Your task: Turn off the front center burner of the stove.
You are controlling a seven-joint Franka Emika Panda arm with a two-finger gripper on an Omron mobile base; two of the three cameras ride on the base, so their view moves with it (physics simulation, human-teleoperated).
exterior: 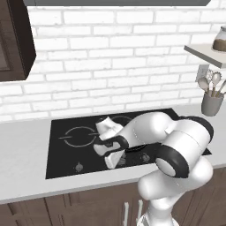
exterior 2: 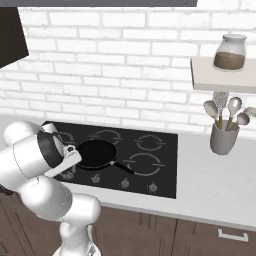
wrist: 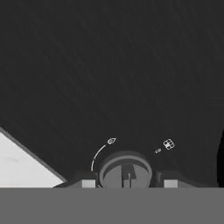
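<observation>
now hand (wrist: 127,183) low over stove (wrist: 109,65), 2 fingertips flanking a grey knob (wrist: 125,170), grip unclear

The stove (exterior 2: 150,175) is set into the counter (exterior 2: 220,185) in front of the brick wall (exterior 2: 125,60), with a row of knobs (exterior 2: 123,184) along its front edge. A frying pan (exterior 2: 96,153) rests on the stove, left of centre. To the right of the stove, a utensil holder (exterior 2: 223,137) stands on the counter below a shelf (exterior 2: 222,75) carrying a jar (exterior 2: 230,52).
</observation>
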